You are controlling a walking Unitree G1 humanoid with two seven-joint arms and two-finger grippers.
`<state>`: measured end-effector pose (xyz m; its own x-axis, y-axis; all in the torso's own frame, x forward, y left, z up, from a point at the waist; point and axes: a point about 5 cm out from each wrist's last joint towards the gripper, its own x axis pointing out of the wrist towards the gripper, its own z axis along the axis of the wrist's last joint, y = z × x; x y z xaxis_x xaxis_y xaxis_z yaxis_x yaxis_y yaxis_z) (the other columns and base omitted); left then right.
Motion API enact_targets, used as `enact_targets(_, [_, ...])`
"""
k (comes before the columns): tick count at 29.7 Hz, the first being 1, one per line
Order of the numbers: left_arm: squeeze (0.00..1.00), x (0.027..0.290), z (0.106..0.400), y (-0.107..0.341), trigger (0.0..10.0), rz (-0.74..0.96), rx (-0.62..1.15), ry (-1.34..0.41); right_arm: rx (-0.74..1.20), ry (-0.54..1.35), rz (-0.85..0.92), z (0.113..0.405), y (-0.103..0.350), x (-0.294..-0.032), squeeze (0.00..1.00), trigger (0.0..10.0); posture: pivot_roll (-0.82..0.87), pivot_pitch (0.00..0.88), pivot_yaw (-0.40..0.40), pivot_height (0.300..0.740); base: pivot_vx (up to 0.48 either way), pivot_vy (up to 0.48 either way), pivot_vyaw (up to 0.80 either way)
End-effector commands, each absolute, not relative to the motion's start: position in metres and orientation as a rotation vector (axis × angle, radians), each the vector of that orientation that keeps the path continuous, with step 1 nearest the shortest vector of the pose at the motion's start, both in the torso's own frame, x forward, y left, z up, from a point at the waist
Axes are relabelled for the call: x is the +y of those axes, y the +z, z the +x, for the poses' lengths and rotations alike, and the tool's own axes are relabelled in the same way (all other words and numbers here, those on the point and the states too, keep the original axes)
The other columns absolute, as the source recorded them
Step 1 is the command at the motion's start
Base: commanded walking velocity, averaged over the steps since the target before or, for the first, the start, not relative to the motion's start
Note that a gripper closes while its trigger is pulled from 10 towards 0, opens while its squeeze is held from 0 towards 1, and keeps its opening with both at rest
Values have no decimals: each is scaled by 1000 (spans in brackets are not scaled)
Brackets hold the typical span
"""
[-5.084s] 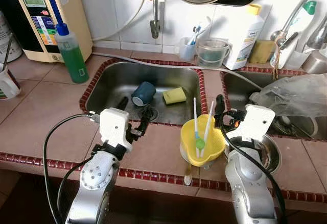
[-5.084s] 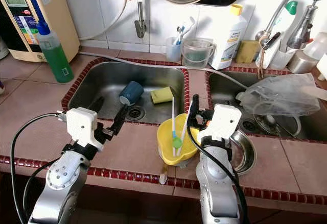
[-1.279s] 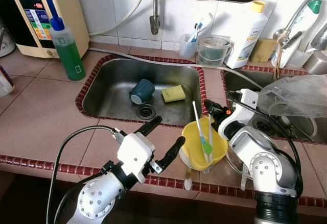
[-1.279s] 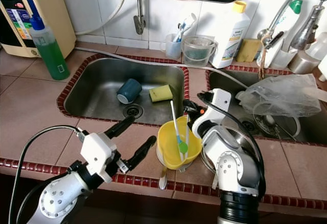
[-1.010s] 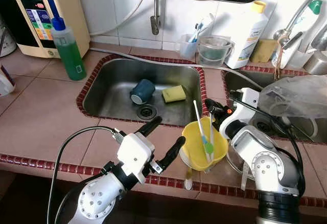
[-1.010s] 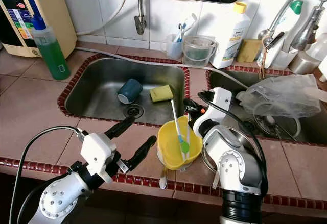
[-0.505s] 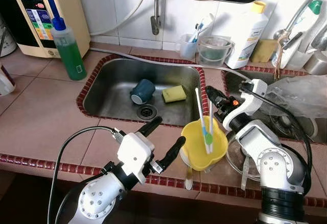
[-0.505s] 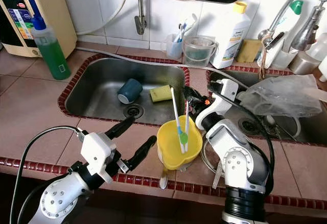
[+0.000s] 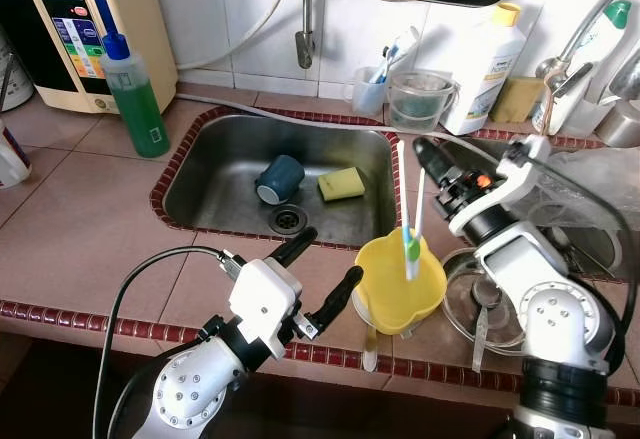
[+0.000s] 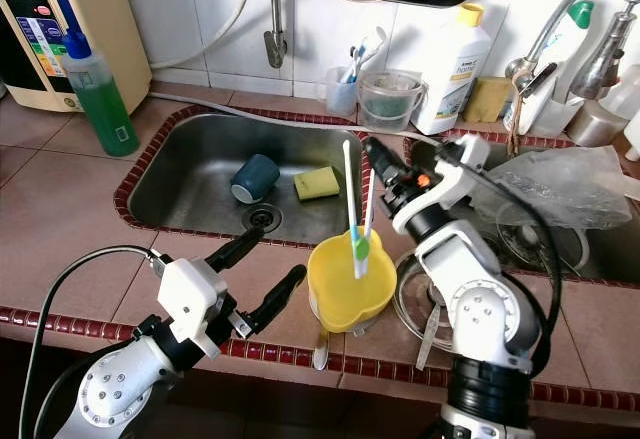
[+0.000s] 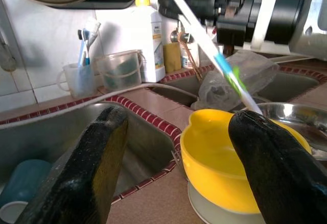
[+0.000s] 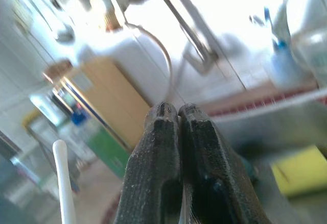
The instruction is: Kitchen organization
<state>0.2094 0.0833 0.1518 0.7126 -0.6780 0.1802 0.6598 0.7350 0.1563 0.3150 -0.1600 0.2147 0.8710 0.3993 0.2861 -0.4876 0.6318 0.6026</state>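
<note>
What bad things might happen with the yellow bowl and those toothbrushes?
The right gripper is shut on the toothbrushes, lifting them upright over the yellow bowl. They might slip and drop into the sink. The bowl sits near the counter edge, beside the open left gripper; a bump could tip it off.

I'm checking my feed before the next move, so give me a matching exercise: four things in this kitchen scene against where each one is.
Things:
1. dark teal cup
2. yellow sponge
3. green soap bottle
4. yellow plastic bowl

Places:
A. counter left of the sink
B. counter in front of the sink
C. sink, on its side by the drain
D. sink, right of the cup

Pairs: 1-C, 2-D, 3-A, 4-B
</note>
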Motion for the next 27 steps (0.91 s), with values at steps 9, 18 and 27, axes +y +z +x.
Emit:
enact_targets(9, [0, 84, 213, 154, 10000, 82, -236, -726, -271, 515, 765, 324, 243, -169, 0, 10000, -65, 59, -30, 740, 0, 0, 0])
enact_targets(18, [0, 85, 220, 159, 10000, 51, -247, -702, -417, 432, 774, 339, 267, -188, 0, 10000, -61, 36, -29, 740, 0, 0, 0])
enact_targets(27, [0, 91, 238, 182, 10000, -62, -288, -612, -447, 339, 684, 359, 271, -205, 0, 10000, -59, 24, -36, 740, 0, 0, 0])
